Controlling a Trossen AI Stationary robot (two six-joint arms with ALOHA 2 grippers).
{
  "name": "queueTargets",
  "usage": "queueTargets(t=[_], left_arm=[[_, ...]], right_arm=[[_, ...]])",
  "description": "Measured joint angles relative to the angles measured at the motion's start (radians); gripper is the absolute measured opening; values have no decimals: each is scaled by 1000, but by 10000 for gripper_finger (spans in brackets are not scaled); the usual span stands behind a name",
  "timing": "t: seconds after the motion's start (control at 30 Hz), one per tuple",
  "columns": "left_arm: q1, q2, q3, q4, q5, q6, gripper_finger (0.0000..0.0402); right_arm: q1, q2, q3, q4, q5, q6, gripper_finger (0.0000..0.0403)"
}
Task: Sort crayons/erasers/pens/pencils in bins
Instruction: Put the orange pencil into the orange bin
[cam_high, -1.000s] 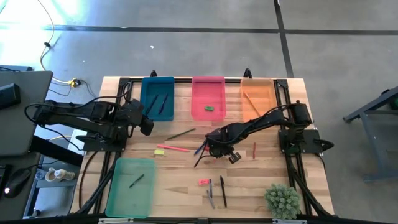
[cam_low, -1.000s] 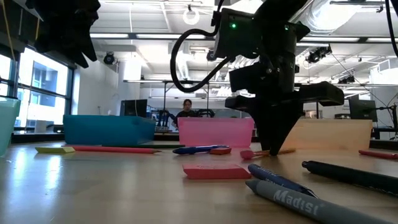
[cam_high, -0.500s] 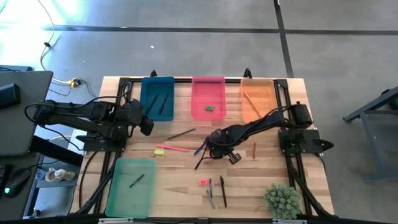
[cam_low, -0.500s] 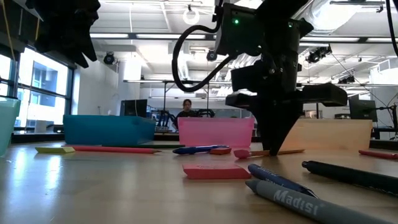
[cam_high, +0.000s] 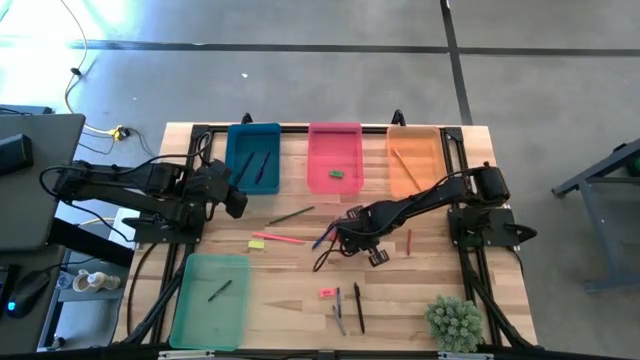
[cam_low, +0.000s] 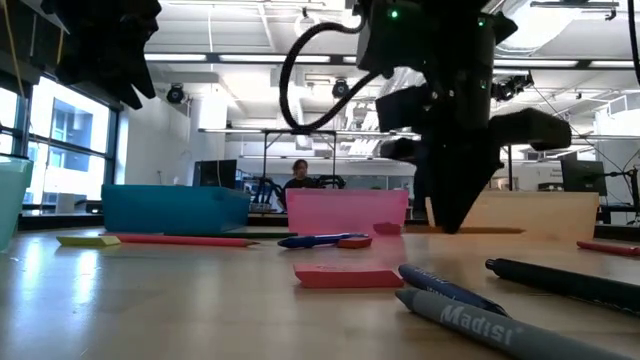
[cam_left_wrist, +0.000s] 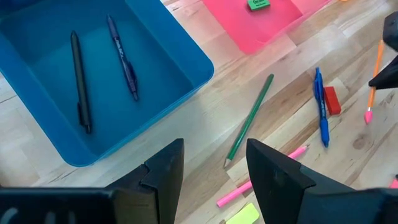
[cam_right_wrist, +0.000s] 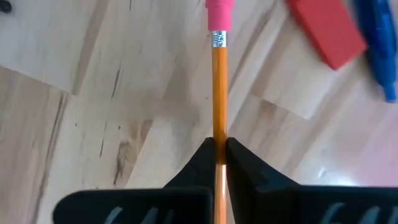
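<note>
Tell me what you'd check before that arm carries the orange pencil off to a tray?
1. Grip: right gripper shut on the orange pencil. Ok.
2. Lift: in the low view the pencil seems clear of the table. Ok, though only just.
3. Destination: the orange bin already holds a pencil and has room. Ok.
4. Neighbours: the red eraser and blue pen lie apart from the pencil. Ok.
5. Other arm: left gripper waits open by the blue bin, off the route. Ok.
6. How firmly the pencil sits: cannot tell.

pencil (cam_right_wrist: 218, 93) shaft held between pincer fingers (cam_right_wrist: 244, 168)
</note>
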Motion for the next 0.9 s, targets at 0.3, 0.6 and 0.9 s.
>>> queueTargets(t=[0.3,0.6,0.9], left_arm=[[0,0,0,0,1,0,161],[0,0,0,0,1,9,161],[0,0,0,1,1,8,161]], right_arm=[[-4,-98,0,-19,66,97,3],[-59,-232,2,-25,149,218,3],[-210,-400,3,-44,280,271,3]])
